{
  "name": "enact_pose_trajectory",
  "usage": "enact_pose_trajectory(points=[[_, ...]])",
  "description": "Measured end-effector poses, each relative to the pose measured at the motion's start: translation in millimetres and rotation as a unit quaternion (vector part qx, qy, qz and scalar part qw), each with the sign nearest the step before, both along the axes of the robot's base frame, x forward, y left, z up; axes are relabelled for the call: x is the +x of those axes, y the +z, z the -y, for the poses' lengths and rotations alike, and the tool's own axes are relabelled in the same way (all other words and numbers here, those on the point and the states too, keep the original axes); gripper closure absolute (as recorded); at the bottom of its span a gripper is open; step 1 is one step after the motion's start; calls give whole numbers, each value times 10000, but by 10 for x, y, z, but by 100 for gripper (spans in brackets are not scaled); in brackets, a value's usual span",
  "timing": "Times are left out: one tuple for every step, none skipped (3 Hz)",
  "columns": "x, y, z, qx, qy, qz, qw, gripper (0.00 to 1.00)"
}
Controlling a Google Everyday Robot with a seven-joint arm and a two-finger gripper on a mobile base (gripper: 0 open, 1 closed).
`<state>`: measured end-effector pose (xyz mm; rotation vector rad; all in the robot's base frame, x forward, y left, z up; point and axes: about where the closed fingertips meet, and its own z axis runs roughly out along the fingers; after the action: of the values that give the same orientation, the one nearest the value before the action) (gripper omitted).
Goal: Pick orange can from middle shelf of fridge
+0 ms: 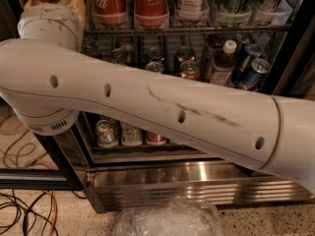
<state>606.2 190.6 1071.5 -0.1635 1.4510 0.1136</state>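
Note:
My white arm (162,107) crosses the whole view in front of the open fridge (197,183). Its elbow (47,117) is at the left and a joint (49,23) rises at the top left. The gripper is partly in view at the top left. Above the arm, on the middle shelf (147,58), stand several small cans. An orange-gold can with a silver lid (189,71) is among them, just above the arm's upper edge. Its lower part and the shelf's front edge are hidden by the arm.
Tall red Coca-Cola cans (130,4) stand on the shelf above. Blue cans (253,73) and a white-capped bottle (224,60) are to the right of the orange can. More cans (130,134) are on the lower shelf. Cables (19,210) and clear plastic (167,220) lie on the floor.

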Motion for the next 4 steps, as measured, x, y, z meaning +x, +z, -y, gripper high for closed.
enact_pose_trajectory(points=[[0,1,0,0,0,0,10000,100],[-39,179,-7,24,16,70,10000,100],[-177,394,-63,10,156,154,9998,100],[-474,432,-148,57,479,9,9988,100]])
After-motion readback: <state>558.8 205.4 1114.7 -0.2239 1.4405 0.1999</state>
